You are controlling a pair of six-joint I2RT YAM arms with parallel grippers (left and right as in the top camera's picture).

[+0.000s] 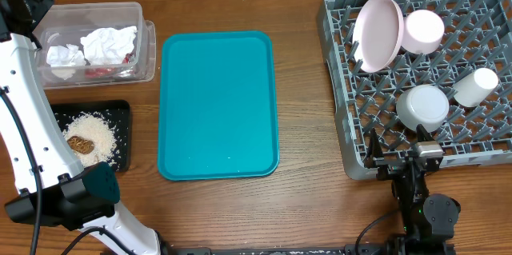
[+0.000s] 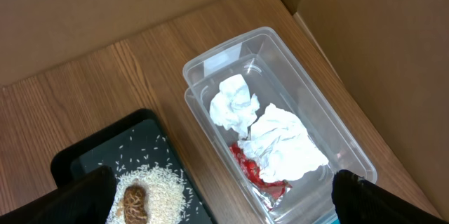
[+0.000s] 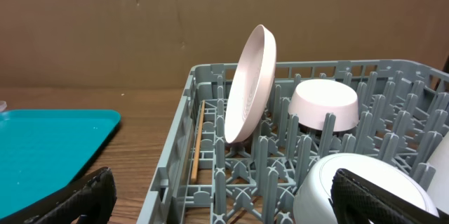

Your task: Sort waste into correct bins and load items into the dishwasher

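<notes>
Napkins [image 2: 284,143] and a red wrapper [image 2: 252,171] are seen in the tub [image 2: 231,50] at far left, crumbs [image 2: 165,185] in the black tray [image 2: 98,155]. Plate [image 1: 378,33], cup [image 1: 476,87] and bowl [image 1: 422,107] are set in the rack [image 1: 334,39] at right. Left hand [image 2: 231,199] and right hand [image 3: 228,201] are spread wide, nothing held.

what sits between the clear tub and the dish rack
The teal tray, lying flat on the wooden table between the clear tub and the dish rack, as the overhead view shows.
</notes>
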